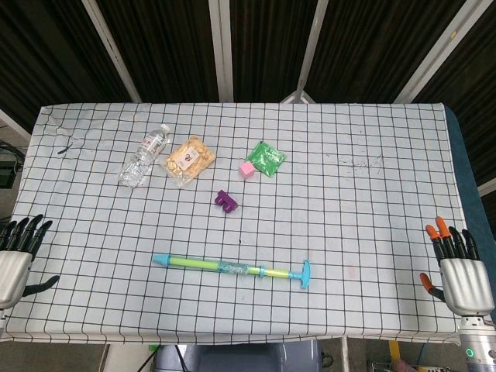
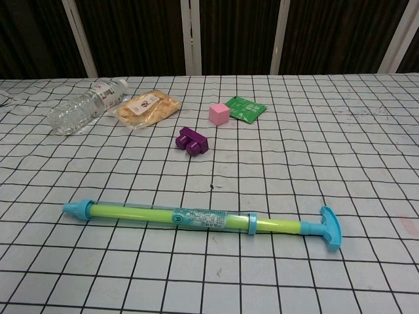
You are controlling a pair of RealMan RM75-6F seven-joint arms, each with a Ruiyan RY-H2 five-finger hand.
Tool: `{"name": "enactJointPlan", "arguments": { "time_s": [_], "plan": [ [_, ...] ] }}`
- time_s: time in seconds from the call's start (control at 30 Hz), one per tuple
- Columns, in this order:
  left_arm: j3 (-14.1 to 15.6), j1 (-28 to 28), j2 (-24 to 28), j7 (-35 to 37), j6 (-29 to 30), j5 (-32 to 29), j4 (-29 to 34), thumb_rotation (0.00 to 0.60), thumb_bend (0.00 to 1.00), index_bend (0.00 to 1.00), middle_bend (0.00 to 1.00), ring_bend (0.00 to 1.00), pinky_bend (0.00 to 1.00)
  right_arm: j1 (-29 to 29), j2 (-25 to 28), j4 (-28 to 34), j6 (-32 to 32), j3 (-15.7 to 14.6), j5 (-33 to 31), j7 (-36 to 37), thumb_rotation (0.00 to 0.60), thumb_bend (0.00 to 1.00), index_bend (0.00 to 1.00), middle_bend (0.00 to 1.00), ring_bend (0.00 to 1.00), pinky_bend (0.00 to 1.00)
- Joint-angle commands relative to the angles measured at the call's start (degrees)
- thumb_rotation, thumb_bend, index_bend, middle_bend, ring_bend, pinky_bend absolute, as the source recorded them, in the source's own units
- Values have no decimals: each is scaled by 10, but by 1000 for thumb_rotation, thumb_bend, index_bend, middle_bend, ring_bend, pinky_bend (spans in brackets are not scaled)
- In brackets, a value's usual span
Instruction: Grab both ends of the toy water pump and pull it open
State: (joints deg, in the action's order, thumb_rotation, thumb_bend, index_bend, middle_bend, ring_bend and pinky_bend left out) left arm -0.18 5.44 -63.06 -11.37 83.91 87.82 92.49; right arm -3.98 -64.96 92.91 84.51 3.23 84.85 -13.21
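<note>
The toy water pump (image 1: 231, 268) (image 2: 196, 219) lies flat near the table's front edge, a yellow-green tube with a blue nozzle at its left end and a blue T-handle (image 1: 304, 274) (image 2: 329, 227) at its right end. My left hand (image 1: 17, 256) hovers at the table's left edge, far from the nozzle, fingers apart and holding nothing. Over at the right edge my right hand (image 1: 459, 269), with orange fingertips, is also spread and empty, well clear of the handle. Neither hand shows in the chest view.
Behind the pump lie a purple block (image 1: 225, 201) (image 2: 192, 140), a pink cube (image 1: 247, 168) (image 2: 218, 113), a green packet (image 1: 266, 158) (image 2: 245, 108), a snack bag (image 1: 187, 160) (image 2: 144, 108) and a clear water bottle (image 1: 144, 155) (image 2: 85, 105). A checked cloth (image 1: 356, 217) covers the table.
</note>
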Motion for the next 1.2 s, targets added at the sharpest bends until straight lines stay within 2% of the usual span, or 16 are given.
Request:
{"name": "enactJointPlan", "arguments": {
  "time_s": [0.03,0.23,0.77,1.03,1.1,1.2],
  "plan": [
    [0,0,2,3,-2,-2,2,600,8,0,0,0,0,0,0,2,-1,1,-2,-1,600,309,0,0,0,0],
    [-1,1,4,6,-6,-8,5,600,0,0,0,0,0,-1,-2,1,5,0,6,0,600,258,0,0,0,0],
    [-2,0,8,12,-11,-17,11,600,0,0,0,0,0,-2,0,9,-11,-4,-3,-3,600,256,0,0,0,0],
    [1,-1,12,14,-9,-13,15,600,0,0,0,0,0,-6,0,16,-6,-9,27,47,600,256,0,0,0,0],
    [1,-2,13,16,-9,-14,15,600,0,0,0,0,0,-13,-3,21,-16,-11,33,53,600,256,17,0,0,0],
    [1,-1,14,15,-11,-16,16,600,0,0,0,0,0,-24,-8,39,-38,-12,33,58,600,257,95,7,0,0]
  ]
}}
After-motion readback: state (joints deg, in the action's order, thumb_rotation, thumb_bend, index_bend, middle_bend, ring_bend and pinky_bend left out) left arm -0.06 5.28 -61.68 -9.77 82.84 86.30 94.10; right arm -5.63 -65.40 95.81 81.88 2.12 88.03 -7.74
